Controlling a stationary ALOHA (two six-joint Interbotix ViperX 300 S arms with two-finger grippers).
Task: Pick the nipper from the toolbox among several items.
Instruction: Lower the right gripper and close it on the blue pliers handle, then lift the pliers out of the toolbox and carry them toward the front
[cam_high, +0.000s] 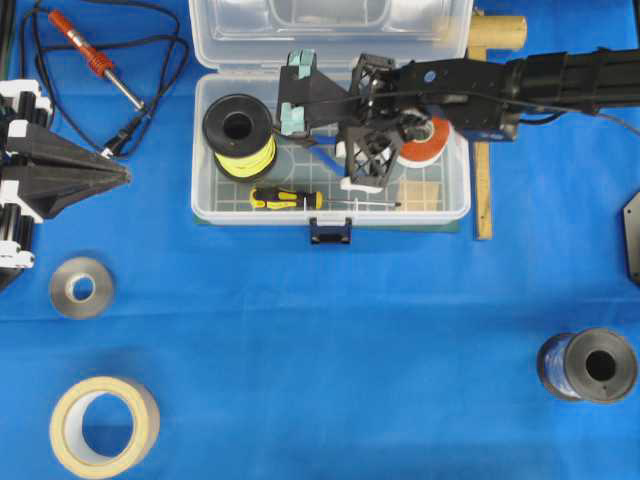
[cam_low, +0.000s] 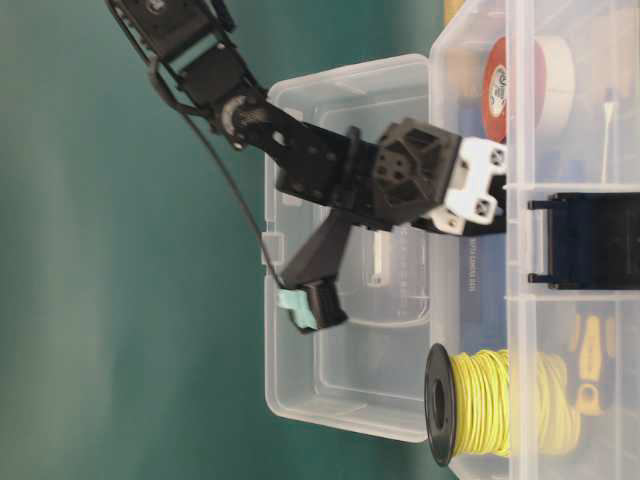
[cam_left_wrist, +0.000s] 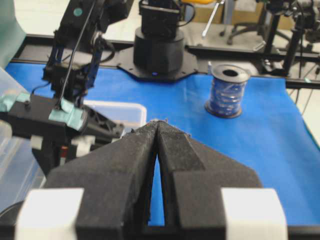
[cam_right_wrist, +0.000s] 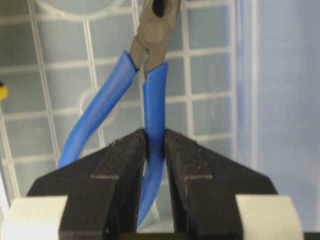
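The nipper (cam_right_wrist: 150, 75) sits between my right pincer (cam_right_wrist: 155, 150) pads: slim pliers with a dark grey metal head and round pivot, and two curved blue handles. I am clamped on the straighter handle; the other handle bows away toward 7 o'clock, free of my fingers (cam_right_wrist: 122, 165). The dark jaws point to 12 o'clock in my wrist view, over the pale grid floor of the toolbox (cam_high: 205, 205). From overhead only a sliver of blue handle (cam_high: 325, 155) shows under my pincer (cam_high: 365, 160), near the middle of the box.

The toolbox is clear plastic, lid thrown open at 12 o'clock, a dark blue latch (cam_high: 331, 231) at 6 o'clock. Inside, at 9 o'clock from me, lies the black spool of yellow wire (cam_high: 240, 135); at 3 o'clock the red-and-white tape roll (cam_high: 430, 140), partly under my arm; at 6 o'clock the black-and-yellow screwdriver (cam_high: 290, 199) along the front wall, and the small tan wooden block (cam_high: 422, 195) in the front corner.

My left pincer (cam_left_wrist: 157, 130) is closed on nothing, tips meeting, parked well apart at 9 o'clock of the box.

The desk (cam_high: 330, 340) is covered in blue cloth. On it lie a soldering iron (cam_high: 95, 60), a grey tape ring (cam_high: 82, 287), a tan tape roll (cam_high: 104, 426) and a blue wire spool (cam_high: 588, 365).
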